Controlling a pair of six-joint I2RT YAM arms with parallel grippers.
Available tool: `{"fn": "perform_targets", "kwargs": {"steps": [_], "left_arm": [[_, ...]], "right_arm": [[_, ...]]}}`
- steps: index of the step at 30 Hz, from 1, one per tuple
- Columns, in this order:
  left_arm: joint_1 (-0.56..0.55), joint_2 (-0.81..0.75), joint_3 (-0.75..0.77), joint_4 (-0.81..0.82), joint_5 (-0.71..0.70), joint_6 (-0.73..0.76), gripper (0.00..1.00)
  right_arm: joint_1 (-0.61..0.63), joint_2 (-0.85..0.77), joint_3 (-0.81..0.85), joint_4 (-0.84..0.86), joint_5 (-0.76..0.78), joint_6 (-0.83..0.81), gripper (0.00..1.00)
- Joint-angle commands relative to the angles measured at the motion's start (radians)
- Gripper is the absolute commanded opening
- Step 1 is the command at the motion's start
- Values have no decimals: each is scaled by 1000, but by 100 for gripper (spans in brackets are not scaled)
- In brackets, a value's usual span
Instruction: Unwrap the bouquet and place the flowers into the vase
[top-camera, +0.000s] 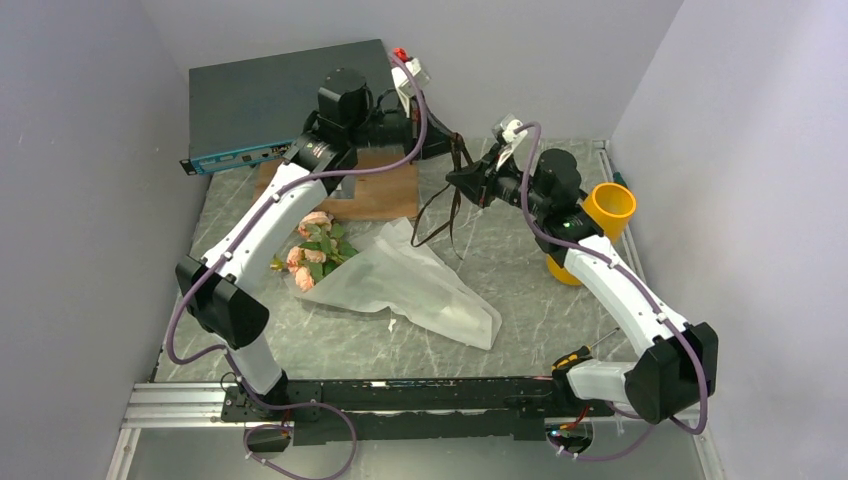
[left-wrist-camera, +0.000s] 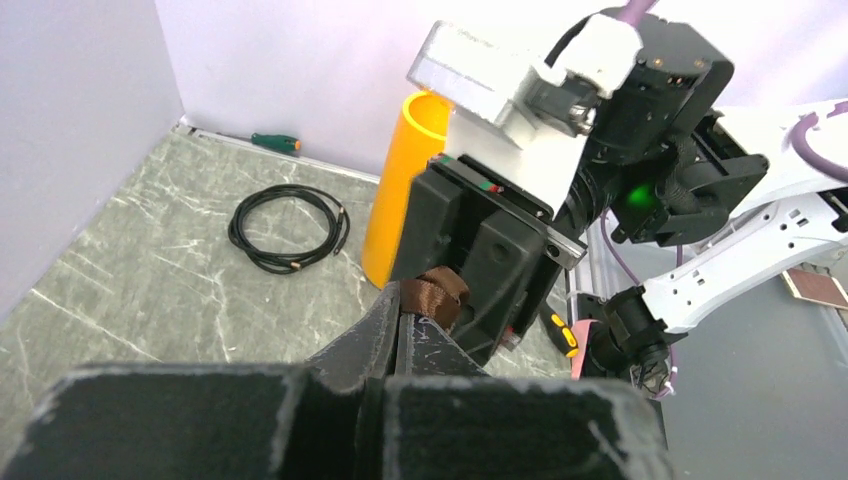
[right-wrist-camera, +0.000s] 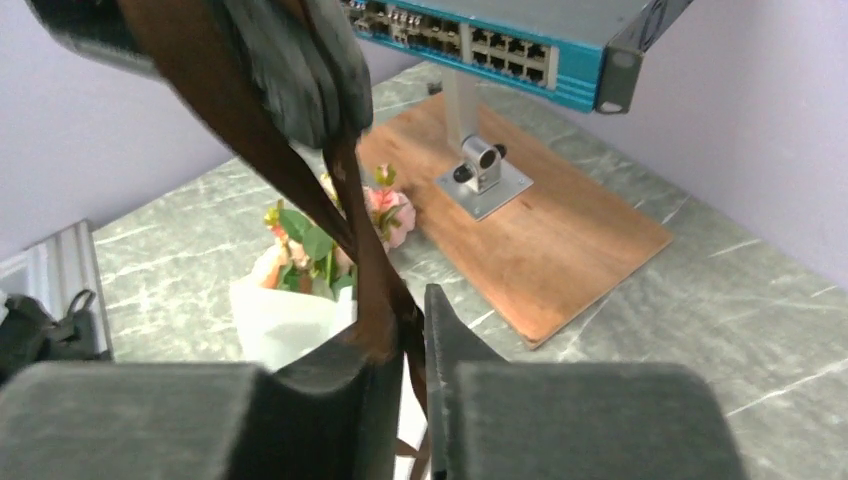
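brown ribbon (right-wrist-camera: 365, 255) is pinched in mid-air by both the left gripper (left-wrist-camera: 400, 315) and the right gripper (right-wrist-camera: 412, 325), above the bouquet (top-camera: 400, 285) lying flat below, blooms toward the left arm, stems toward the right, vase (top-camera: 609, 205) far right.

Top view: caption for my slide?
Left gripper and right gripper at a thin brown ribbon beside a white-paper-wrapped rose bouquet.

My marbled grey table (top-camera: 350, 340) carries the bouquet (top-camera: 400, 285) lying near its middle, a wooden board (top-camera: 385, 190) toward the far edge, the vase (top-camera: 608, 208) upright by the right edge, and a coiled black cable (left-wrist-camera: 288, 228) near the far right corner.
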Motion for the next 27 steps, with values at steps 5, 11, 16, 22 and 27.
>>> {"fn": "perform_targets", "kwargs": {"steps": [5, 11, 16, 22, 27], "left_arm": [[47, -13, 27, 55, -1, -73, 2], [92, -55, -43, 15, -96, 1, 80], [123, -101, -119, -8, -142, 96, 97], [123, -177, -244, -43, -157, 264, 99], [123, -229, -337, -80, -140, 356, 99]], "right_arm": [[-6, -21, 24, 41, -13, 10, 0], [-88, -11, 92, 11, -24, 41, 0], [-179, 45, 151, -2, 9, 46, 0], [-238, 201, 283, -18, 64, 2, 0], [-240, 390, 444, -52, 137, -66, 0]]}}
